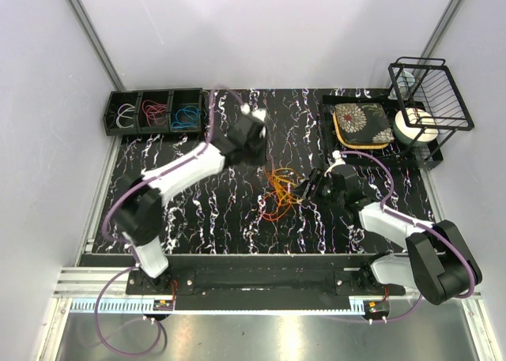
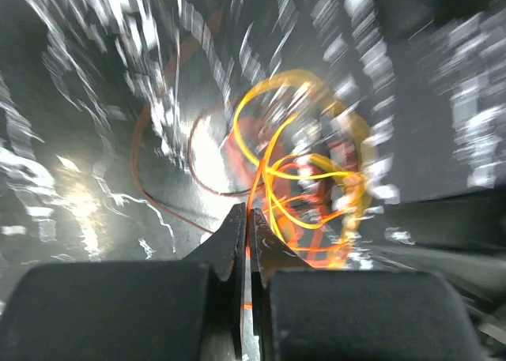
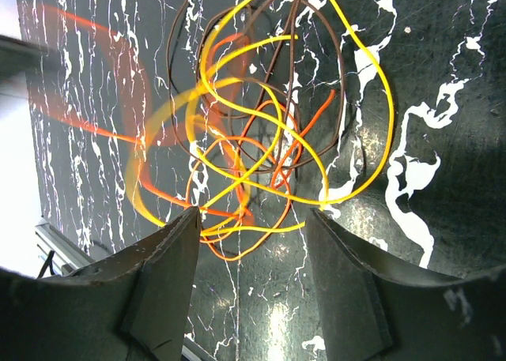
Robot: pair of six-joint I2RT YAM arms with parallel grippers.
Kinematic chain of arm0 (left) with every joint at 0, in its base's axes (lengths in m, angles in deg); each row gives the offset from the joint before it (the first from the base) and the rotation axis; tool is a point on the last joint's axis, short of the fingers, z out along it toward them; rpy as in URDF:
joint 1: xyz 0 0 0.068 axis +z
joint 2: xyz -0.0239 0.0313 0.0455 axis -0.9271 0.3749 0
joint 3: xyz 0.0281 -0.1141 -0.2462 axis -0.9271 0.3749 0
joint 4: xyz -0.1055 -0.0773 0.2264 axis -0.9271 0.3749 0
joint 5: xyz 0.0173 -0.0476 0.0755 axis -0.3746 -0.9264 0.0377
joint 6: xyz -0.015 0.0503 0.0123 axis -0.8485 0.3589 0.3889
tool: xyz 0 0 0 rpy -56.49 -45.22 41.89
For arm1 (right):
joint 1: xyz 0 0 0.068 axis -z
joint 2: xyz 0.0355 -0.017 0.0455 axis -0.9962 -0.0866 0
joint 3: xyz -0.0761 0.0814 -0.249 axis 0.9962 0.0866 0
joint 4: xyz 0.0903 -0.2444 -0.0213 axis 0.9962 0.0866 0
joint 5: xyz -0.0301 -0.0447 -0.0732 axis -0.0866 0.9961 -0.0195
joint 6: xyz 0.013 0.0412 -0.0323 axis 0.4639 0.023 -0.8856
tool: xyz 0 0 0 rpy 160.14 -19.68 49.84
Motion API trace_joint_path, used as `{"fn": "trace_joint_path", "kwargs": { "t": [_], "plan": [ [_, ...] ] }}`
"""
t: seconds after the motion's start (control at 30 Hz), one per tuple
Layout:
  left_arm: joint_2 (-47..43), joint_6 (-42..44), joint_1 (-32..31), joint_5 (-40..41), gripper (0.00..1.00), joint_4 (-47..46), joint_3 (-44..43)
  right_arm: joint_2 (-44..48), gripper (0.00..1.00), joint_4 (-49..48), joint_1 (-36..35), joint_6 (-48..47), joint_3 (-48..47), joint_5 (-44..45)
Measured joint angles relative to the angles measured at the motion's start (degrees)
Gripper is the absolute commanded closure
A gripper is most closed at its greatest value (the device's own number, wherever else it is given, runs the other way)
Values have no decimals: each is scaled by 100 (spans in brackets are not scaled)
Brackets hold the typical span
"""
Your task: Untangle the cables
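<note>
The cables (image 1: 282, 193) lie knotted in the middle of the counter (image 1: 198, 211). The left hand (image 2: 246, 215), pressed together, seems to pinch an orange strand (image 2: 254, 189). The right hand (image 3: 253, 219) hangs spread over the knot's edge. The step in hand is probably teasing one loop free, and the next move calls for a slow pull away.

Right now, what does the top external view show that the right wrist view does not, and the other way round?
Only top external: both arms, a three-compartment bin at the far left holding sorted whitish, red and blue cables, and a dish rack at the far right.
Only right wrist: single strands, with yellow, orange and brown loops crossing one another, and the right claw open, the nearest loops showing between its fingers.
Both: the cable tangle lying on the black marbled table.
</note>
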Motion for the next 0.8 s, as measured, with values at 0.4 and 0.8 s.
{"fn": "trace_joint_path", "kwargs": {
  "t": [0.4, 0.8],
  "plan": [
    [-2514, 1241, -175, 706, 100, 957, -2820, 31, 38, 4, 0, 2, 0, 4],
    [-3241, 1353, -181, -90, 100, 855, 774, 1882, 30, 734, 2, 24, -146, -391]
  ]
}}
